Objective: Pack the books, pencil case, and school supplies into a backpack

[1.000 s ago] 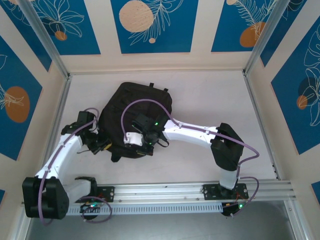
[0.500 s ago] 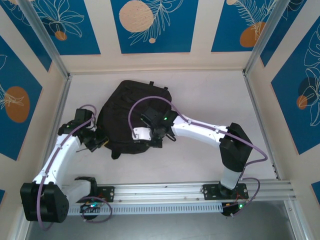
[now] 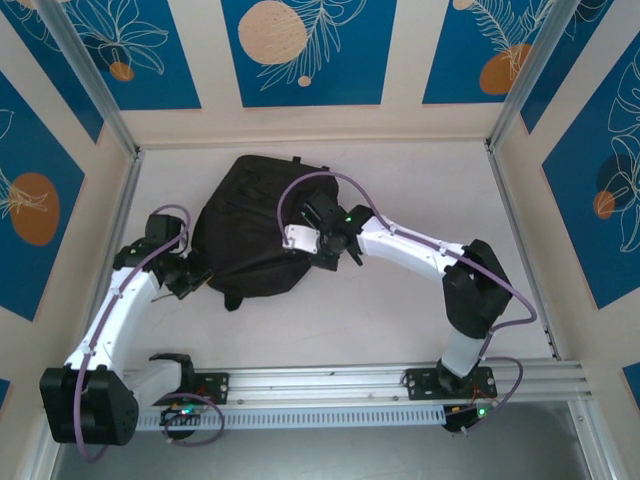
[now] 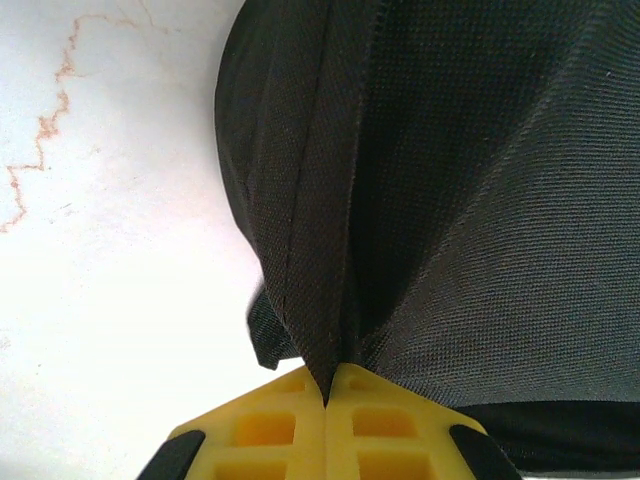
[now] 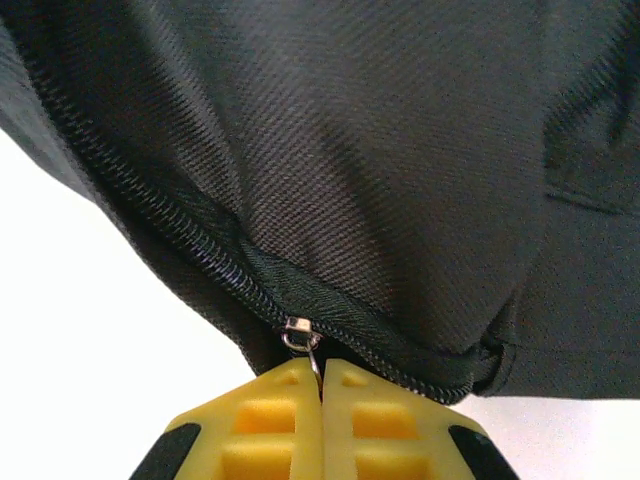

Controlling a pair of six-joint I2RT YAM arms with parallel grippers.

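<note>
The black backpack point(image 3: 250, 225) lies left of the table's middle, bunched up between my two arms. My left gripper point(image 3: 196, 280) is at its near left edge; the left wrist view shows that gripper point(image 4: 327, 385) shut on a pinched fold of the backpack's fabric point(image 4: 330, 300). My right gripper point(image 3: 320, 250) is at the bag's right side. In the right wrist view it point(image 5: 322, 372) is shut on the metal zipper pull point(image 5: 300, 335), and the zipper teeth point(image 5: 150, 215) run up and to the left. The books, pencil case and school supplies are hidden.
The white table point(image 3: 430, 190) has free room right of the bag. Walls with blue panels point(image 3: 30, 190) close in three sides. An aluminium rail point(image 3: 330, 385) runs along the near edge. A thin brown mark point(image 4: 50, 120) crosses the table beside the bag.
My right gripper has travelled away from the near edge and to the right, still shut on the zipper pull. The backpack has bunched up and shifted toward the far side. The left arm has barely moved.
</note>
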